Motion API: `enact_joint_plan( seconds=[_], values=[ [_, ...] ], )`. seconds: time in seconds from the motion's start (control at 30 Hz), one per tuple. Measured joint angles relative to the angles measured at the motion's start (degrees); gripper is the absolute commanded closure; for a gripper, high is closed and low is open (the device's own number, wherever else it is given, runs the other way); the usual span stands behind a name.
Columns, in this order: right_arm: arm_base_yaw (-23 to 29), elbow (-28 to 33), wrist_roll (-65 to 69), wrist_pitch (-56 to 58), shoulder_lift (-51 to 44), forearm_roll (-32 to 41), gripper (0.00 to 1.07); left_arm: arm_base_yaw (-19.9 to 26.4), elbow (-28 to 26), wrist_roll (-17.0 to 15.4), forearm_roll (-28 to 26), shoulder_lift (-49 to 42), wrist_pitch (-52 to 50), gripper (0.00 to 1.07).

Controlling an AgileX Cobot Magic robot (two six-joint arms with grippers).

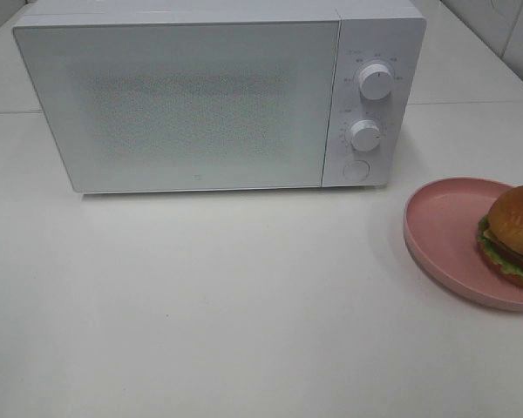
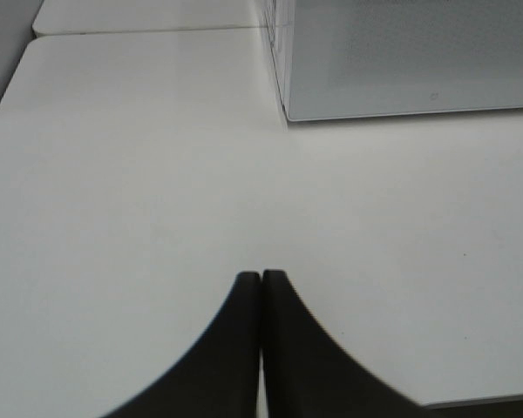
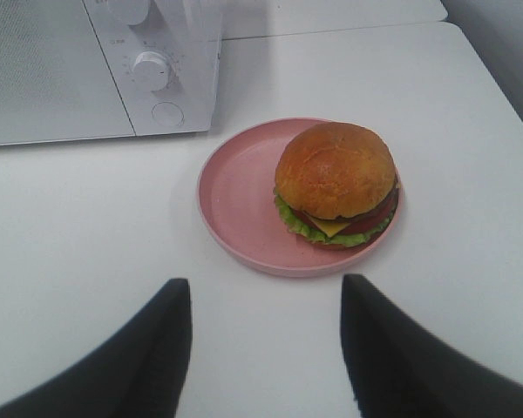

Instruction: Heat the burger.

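The burger (image 1: 516, 233) (image 3: 336, 183), golden-brown bun over lettuce, cheese and tomato, sits on a pink plate (image 1: 443, 228) (image 3: 235, 192) at the right edge of the table, partly cut off in the high view. A white microwave (image 1: 218, 91) (image 3: 96, 70) stands behind with its door closed. In the right wrist view my right gripper (image 3: 266, 296) is open, a short way in front of the plate, touching nothing. My left gripper (image 2: 261, 283) is shut over bare table, off the microwave's (image 2: 401, 61) front left corner. Neither gripper appears in the high view.
The microwave panel carries two knobs (image 1: 376, 83) (image 1: 365, 135) and a round button (image 1: 356, 170). A seam between tabletops (image 1: 471, 103) runs behind the plate. A tiled wall (image 1: 506, 26) rises at the back right.
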Motion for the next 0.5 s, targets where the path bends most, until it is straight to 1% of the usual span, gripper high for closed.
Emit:
enact_joint_plan(
  seconds=[0.5],
  values=[
    [0.0,0.0,0.0,0.0,0.0,0.0,0.55,0.0,0.0,0.0,0.0,-0.4,0.0,1.06]
  ],
)
